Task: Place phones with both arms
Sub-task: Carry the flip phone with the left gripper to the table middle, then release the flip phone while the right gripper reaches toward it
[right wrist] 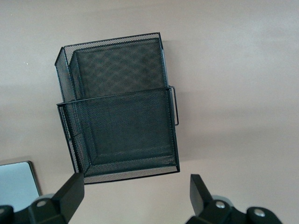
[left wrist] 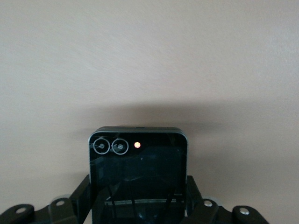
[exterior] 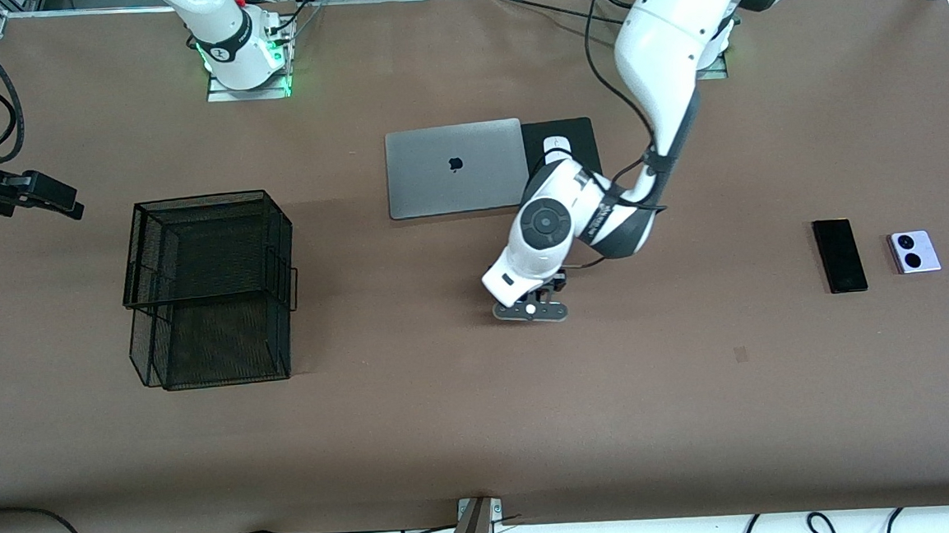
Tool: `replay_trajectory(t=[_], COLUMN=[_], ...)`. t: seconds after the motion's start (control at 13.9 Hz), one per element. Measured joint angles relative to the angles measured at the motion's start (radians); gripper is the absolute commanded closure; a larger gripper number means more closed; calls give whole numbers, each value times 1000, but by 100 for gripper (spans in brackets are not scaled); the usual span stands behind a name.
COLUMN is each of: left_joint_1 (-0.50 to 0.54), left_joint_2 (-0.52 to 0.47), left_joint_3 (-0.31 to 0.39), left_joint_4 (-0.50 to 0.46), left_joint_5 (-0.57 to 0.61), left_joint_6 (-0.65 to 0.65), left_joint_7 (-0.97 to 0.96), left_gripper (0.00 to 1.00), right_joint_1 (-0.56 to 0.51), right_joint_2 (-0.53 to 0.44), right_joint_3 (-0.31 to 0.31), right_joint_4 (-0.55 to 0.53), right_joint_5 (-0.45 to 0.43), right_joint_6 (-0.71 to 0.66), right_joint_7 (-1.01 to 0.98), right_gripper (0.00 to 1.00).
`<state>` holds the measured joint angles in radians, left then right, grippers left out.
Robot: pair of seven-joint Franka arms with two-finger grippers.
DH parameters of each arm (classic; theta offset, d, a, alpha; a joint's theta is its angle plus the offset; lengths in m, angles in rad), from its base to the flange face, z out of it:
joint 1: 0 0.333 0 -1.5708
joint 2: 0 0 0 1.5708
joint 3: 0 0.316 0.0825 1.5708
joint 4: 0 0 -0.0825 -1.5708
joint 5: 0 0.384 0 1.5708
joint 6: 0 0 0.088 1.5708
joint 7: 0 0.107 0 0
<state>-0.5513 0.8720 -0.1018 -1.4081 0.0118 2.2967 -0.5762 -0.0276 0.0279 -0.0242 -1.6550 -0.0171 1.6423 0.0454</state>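
My left gripper [exterior: 530,303] is low over the bare table by the laptop's corner. In the left wrist view the left gripper [left wrist: 138,184] is shut on the small squarish black phone [left wrist: 138,163], one finger [left wrist: 81,193] on each side. That phone is hidden under the hand in the front view. The long slim black phone [exterior: 840,255] and the lilac-white phone [exterior: 914,252] lie side by side toward the left arm's end. My right gripper [exterior: 54,200] is open and empty over the table's right-arm end, beside the basket; it also shows in the right wrist view [right wrist: 135,186].
A black wire mesh basket [exterior: 208,291] stands toward the right arm's end, seen also in the right wrist view [right wrist: 119,107]. A silver laptop [exterior: 454,169] lies mid-table with a white mouse [exterior: 555,146] on a black pad [exterior: 582,132] beside it.
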Motion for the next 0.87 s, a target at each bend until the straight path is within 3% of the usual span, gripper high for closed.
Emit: replay_trajectory(t=[0.07,0.14,0.22,0.65,0.87], left_joint_1=[-5,-6,-6,-2,19], left_joint_2=[14,23,25,6,-67], left_joint_3=[0,0,1,7,23], left_joint_4=[2,3,4,33,49], left_joint_5=[0,0,0,0,0], left_joint_6=[34,58,67,64,-65], left_joint_7=[-7,-9,-9,-12,-14], left_gripper=[41,11,0,0,0], right_joint_1=[0,0,0,1,20], right_joint_2=[0,0,0,2,8], right_joint_3=[0,1,1,2,8], right_joint_4=[0,0,0,0,-1], right_joint_5=[0,0,0,0,7], right_joint_6=[0,0,0,-1,0], right_joint_7=[0,0,0,-3,-5], right_gripper=[0,0,0,0,0])
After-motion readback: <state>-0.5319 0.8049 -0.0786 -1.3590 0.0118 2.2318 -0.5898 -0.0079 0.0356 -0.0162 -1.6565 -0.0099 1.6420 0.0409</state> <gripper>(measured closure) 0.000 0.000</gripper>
